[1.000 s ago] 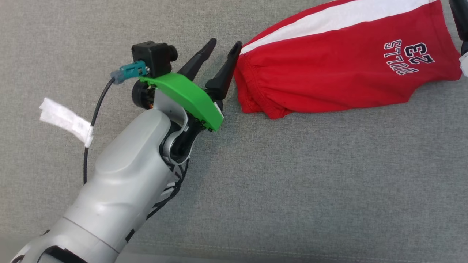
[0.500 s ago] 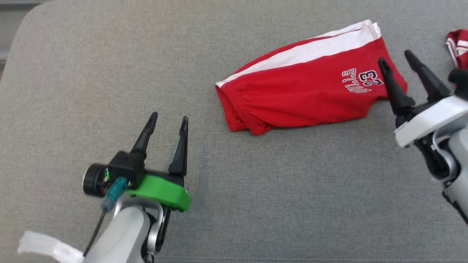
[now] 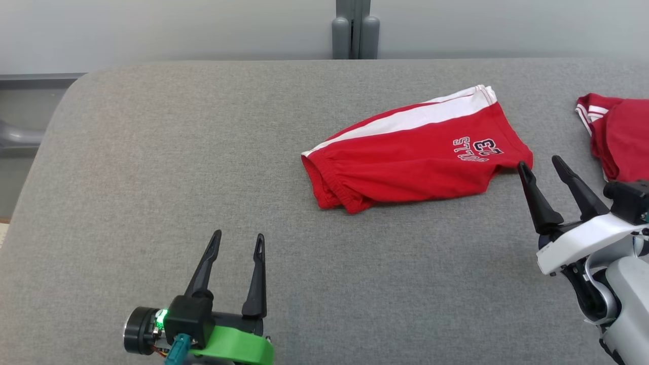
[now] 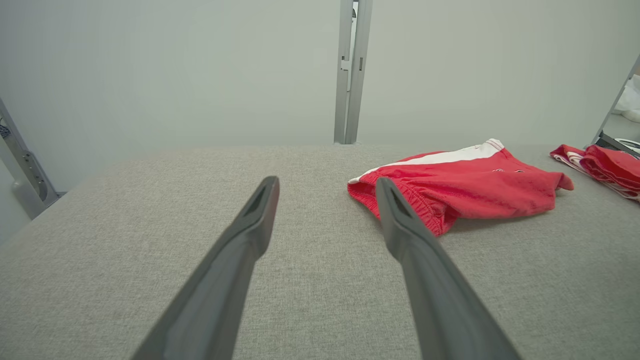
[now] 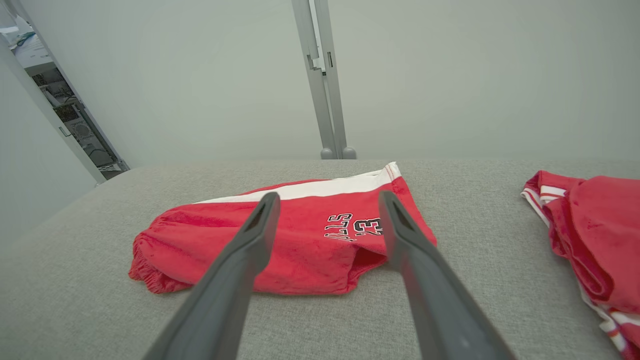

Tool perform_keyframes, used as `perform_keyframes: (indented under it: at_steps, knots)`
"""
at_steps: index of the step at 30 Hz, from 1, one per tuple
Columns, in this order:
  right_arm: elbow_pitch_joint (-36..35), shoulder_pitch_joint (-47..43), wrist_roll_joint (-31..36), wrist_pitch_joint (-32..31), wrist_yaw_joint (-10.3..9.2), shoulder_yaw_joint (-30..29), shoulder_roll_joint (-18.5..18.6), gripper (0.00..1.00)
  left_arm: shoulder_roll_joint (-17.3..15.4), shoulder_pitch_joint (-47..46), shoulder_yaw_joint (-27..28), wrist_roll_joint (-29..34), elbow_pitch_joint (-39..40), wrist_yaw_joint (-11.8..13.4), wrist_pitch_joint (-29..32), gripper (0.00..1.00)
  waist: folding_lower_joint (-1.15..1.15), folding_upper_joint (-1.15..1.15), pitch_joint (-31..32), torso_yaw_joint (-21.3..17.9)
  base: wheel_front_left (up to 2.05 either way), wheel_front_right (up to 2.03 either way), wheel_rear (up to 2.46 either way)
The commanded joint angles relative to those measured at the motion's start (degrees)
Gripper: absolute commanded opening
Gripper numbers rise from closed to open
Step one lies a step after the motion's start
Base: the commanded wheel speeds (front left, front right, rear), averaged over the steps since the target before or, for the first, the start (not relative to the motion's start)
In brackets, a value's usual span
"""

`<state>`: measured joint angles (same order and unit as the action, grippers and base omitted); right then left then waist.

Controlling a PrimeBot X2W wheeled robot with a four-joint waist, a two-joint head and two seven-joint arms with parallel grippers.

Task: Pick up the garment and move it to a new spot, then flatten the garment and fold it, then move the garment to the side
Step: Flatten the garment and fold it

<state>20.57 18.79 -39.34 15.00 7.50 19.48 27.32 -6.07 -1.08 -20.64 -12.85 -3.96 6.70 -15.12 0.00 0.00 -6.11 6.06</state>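
1. A grey fabric-covered surface spans the scene from the near edge to a rounded far left corner.
2. A pale wall stands behind the surface's far edge.
3. The red shorts lie folded and flat on the surface, right of centre and toward the far side. The gathered waistband points left and the leg hem points right. A white stripe runs along the far edge.
4. A second red garment with white trim lies bunched at the right edge, apart from the shorts.
5. The right gripper sits at the near right with a white bracket behind it. Its two dark fingers are spread apart and hold nothing. The left fingertip is just beside the near right corner of the shorts; whether it touches the cloth cannot be told.
6. The left gripper sits at the near left, well apart from the shorts, with a green bracket at its base. Its fingers are spread and empty, and point toward the far side.
7. A grey metal post rises against the wall behind the middle of the far edge.
8. A dark-and-white print with the number 23 marks the shorts near the hem.
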Motion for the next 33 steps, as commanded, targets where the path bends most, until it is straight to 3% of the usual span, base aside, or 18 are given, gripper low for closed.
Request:
perform_keyframes:
  at_steps: [1,8,17,24,33]
  knots:
    - [0.8,-0.7,0.0,0.2,-0.01,-0.3,0.1,1.0,0.5,0.9,0.2,1.4,0.4,-0.4,0.0,1.0,0.0,0.0,0.4,1.4,0.0,0.0,0.0]
    - [6.5,4.2,-1.8,-0.9,-0.01,0.7,2.3,1.0,2.4,0.6,-0.4,4.9,1.4,-1.7,0.0,1.0,0.0,0.0,-3.0,4.4,0.0,0.0,0.0]
    - [18.5,17.4,-0.5,-9.4,-0.01,1.5,5.7,1.0,3.1,-3.1,-2.1,5.0,1.4,-2.8,0.0,1.0,0.0,0.0,-9.9,7.5,0.0,0.0,0.0]
    - [27.7,25.8,0.9,-14.8,-0.01,2.3,6.1,1.0,3.2,-6.0,-4.9,2.9,2.0,-1.6,0.0,1.0,0.0,0.0,-14.7,9.0,0.0,0.0,0.0]
    - [34.0,31.3,2.3,-16.2,-0.01,4.8,6.3,1.0,3.2,-8.5,-7.2,1.8,1.7,-0.4,0.0,1.0,0.0,0.0,-18.1,10.3,0.0,0.0,0.0]
